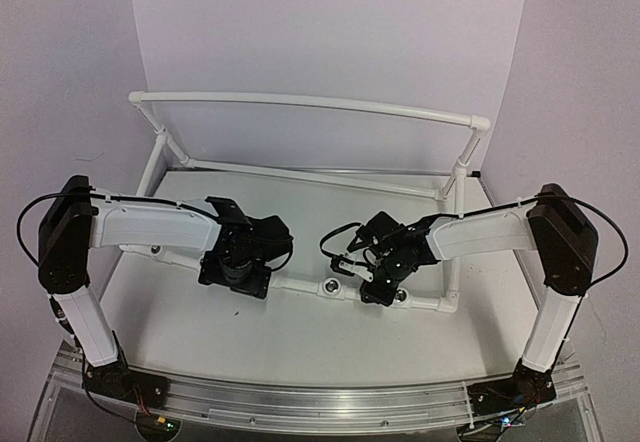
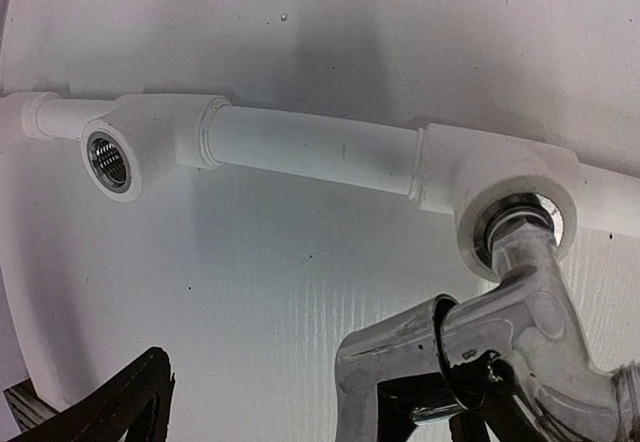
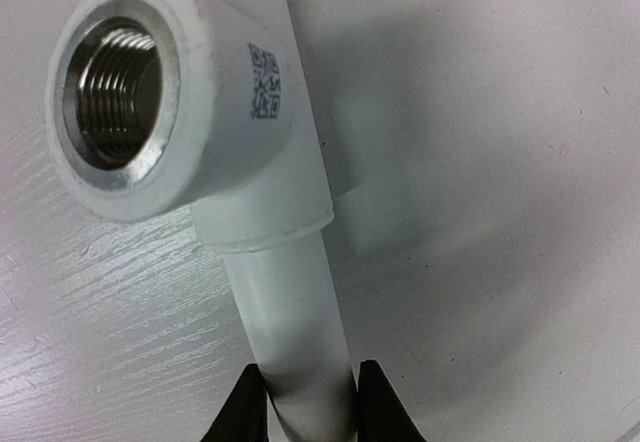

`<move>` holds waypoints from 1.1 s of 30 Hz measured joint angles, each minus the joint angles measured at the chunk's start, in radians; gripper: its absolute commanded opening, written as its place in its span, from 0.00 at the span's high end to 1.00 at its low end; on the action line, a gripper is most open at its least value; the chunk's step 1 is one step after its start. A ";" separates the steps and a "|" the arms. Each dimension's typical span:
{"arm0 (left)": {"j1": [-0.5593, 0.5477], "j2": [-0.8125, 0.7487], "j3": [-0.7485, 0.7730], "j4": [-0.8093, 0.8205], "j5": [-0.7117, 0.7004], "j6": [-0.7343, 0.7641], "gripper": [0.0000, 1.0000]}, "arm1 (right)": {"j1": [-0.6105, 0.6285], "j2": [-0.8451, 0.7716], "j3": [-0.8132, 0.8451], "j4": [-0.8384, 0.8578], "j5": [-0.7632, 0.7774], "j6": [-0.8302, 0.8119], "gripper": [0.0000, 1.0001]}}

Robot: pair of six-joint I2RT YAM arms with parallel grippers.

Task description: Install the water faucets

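A chrome water faucet (image 2: 490,337) stands with its threaded end in a socket (image 2: 512,224) of the white pipe frame (image 2: 310,150). My left gripper (image 2: 310,397) is open around it. One finger (image 2: 110,412) is far off to the left and the other is behind the faucet body. In the top view the left gripper (image 1: 238,267) covers the faucet. My right gripper (image 3: 305,397) is shut on the front pipe (image 3: 290,332), just below a tee with an empty threaded socket (image 3: 110,92). It also shows in the top view (image 1: 378,287).
Another empty socket (image 2: 108,160) sits on the pipe left of the faucet. In the top view the white pipe frame (image 1: 310,104) rises at the back. An open socket (image 1: 328,287) lies between the grippers and another (image 1: 157,252) at the left.
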 measured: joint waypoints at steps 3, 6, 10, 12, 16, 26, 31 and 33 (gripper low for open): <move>0.004 -0.002 -0.001 -0.004 -0.003 0.004 0.06 | 0.000 0.000 0.000 0.001 0.001 -0.003 0.92; 0.014 -0.007 -0.004 -0.005 -0.010 0.016 0.05 | 0.000 0.000 0.000 0.002 0.001 -0.004 0.92; 0.025 -0.011 -0.005 -0.006 -0.010 0.024 0.04 | 0.000 0.000 0.000 0.003 0.000 -0.006 0.92; 0.027 -0.014 -0.006 -0.006 -0.010 0.033 0.03 | 0.000 0.000 0.000 0.003 0.000 -0.006 0.92; 0.036 -0.032 -0.017 -0.004 -0.010 0.047 0.03 | 0.000 0.000 0.000 0.005 -0.001 -0.006 0.92; 0.090 -0.133 -0.066 0.008 -0.043 0.045 0.03 | 0.000 0.000 0.000 0.005 -0.002 -0.006 0.92; 0.100 -0.150 -0.090 0.053 -0.029 0.063 0.03 | 0.000 0.000 0.000 0.005 -0.003 -0.006 0.91; 0.108 -0.150 -0.090 0.075 -0.026 0.073 0.03 | 0.000 0.000 0.000 0.005 -0.003 -0.006 0.91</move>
